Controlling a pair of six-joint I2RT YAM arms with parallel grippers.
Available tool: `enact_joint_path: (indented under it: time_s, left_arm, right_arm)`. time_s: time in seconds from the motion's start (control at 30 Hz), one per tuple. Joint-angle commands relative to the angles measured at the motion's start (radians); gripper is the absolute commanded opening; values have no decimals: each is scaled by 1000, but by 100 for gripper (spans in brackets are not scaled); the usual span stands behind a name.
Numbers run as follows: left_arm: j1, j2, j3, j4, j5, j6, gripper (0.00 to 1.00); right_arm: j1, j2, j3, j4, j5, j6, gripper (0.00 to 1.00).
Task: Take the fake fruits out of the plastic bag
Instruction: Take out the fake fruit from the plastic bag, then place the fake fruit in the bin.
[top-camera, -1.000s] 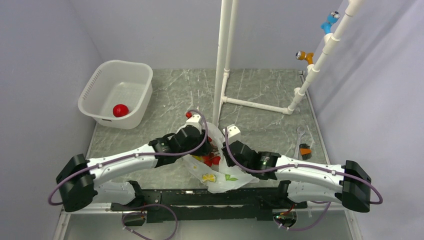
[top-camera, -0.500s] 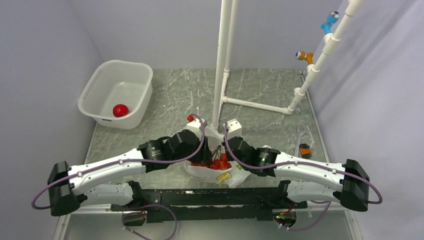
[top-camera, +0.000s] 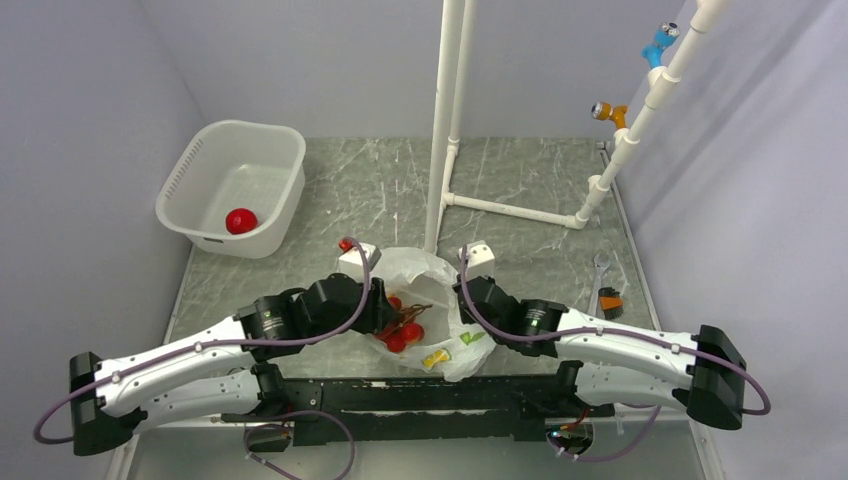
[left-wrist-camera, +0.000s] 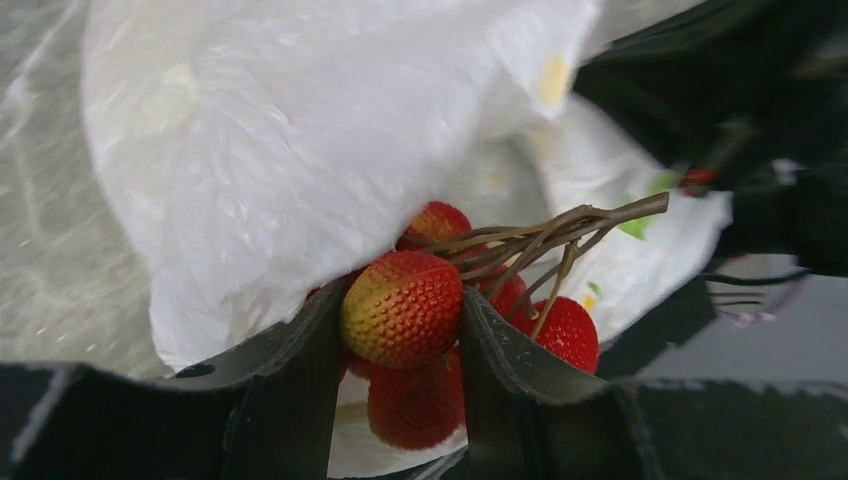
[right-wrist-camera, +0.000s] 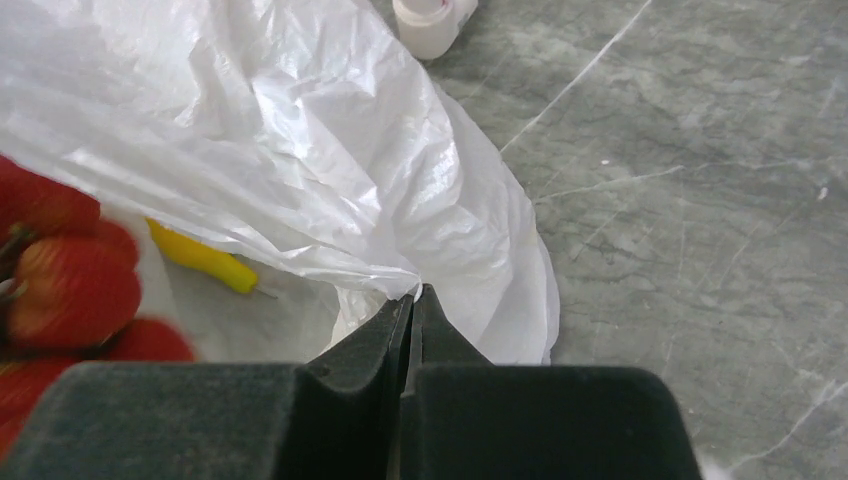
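Drawn back, left claw (left-wrist-camera: 400, 305) clamps one red cluster (left-wrist-camera: 415, 405); right claw (right-wrist-camera: 412, 300) pinches the bag (right-wrist-camera: 300, 130) (one banana (right-wrist-camera: 200, 258) inside).

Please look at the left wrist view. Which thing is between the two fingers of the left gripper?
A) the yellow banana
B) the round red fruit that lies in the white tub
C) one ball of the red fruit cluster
C: in the left wrist view the left gripper has a finger on each side of one bumpy ball of the cluster of red balls, at the mouth of the plastic bag.
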Motion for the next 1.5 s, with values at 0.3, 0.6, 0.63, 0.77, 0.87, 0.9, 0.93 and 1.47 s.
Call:
enact_joint_path:
  time_s: [0.3,0.6,0.63,0.77,0.87,0.9,0.93,1.47]
  left_arm:
    - [-1,-135,174,253,255,63,0]
    - [0,-206,399,17,26,146,0]
    - [0,-195,448,-27,-12,166,0]
    - [0,-112,604,-211,-232,256,0]
    - [16,-34,676,-301,-431,343,0]
    - [41,-12,686,-304,-488,381,0]
    - [78,13,691,-302,-553,412,0]
    - [782,301,586,410,-512,881,0]
  right_arm:
    - [-5,128,5,138,-73,-22,0]
    - [-11,123,-9,149,-94,-22,0]
    - [-11,122,-11,149,-95,-24,0]
    - [-13,118,-13,146,-99,-36,0]
    - [-16,121,-14,145,-105,-41,0]
    - [-15,122,-13,145,-105,-42,0]
    - [-16,122,-13,145,-106,-40,0]
    - [-21,123,26,86,-141,-14,0]
